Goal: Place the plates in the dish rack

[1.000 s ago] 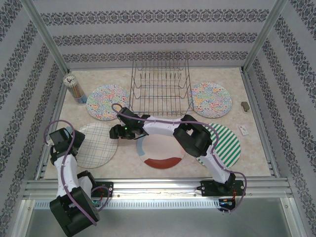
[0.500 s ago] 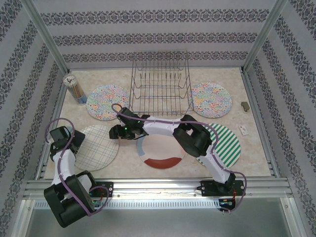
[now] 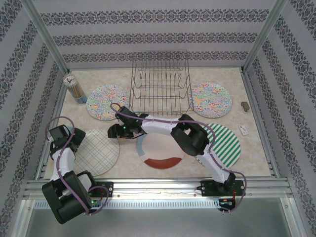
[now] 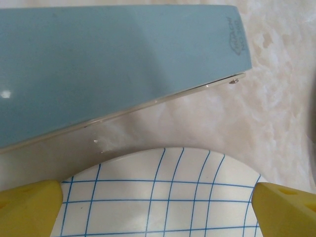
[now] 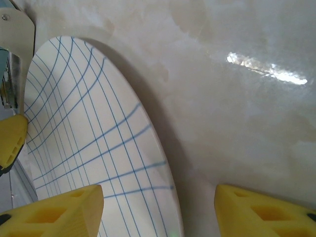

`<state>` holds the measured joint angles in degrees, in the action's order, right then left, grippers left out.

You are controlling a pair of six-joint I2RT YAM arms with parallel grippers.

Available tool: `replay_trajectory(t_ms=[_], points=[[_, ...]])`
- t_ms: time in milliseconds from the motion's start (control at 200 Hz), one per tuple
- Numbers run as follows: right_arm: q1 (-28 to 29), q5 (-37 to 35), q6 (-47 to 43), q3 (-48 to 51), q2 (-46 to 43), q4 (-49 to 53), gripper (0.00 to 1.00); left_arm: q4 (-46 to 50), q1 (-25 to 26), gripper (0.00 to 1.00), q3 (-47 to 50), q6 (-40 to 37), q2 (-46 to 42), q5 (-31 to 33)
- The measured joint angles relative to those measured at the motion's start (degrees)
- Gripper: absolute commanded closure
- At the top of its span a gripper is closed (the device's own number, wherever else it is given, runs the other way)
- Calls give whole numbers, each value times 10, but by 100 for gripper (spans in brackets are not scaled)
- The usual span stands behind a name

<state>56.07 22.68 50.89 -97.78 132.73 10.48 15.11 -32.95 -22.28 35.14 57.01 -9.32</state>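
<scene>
The pale checked plate (image 3: 97,152) lies at the front left of the table. My left gripper (image 3: 75,141) is at its left rim, open, with the plate's edge (image 4: 163,197) between the two yellow fingertips (image 4: 29,207). My right gripper (image 3: 112,131) reaches across to the plate's upper right rim, also open, straddling the edge (image 5: 84,143) without pinching it. The cream plate with coloured rim blocks (image 3: 160,150) lies under the right arm. The striped plate (image 3: 226,144) is at the right. Two floral plates (image 3: 107,102) (image 3: 210,99) flank the wire dish rack (image 3: 160,81).
A cup of pencils (image 3: 75,88) stands at the back left corner. Two small objects (image 3: 244,104) (image 3: 244,130) lie near the right wall. A blue-grey panel (image 4: 118,64) runs just beyond the checked plate in the left wrist view. Patterned walls enclose the table.
The checked plate has slid a little toward the near edge and the right. The left arm's elbow has swung left, and the right gripper has crept slightly left onto the plate's rim.
</scene>
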Motion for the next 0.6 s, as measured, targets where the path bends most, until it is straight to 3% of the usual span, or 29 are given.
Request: replay_trajectory(t_ms=[600], points=[[-1, 6, -3, -9, 4, 12, 37, 6, 0, 0, 0, -4, -9, -9]])
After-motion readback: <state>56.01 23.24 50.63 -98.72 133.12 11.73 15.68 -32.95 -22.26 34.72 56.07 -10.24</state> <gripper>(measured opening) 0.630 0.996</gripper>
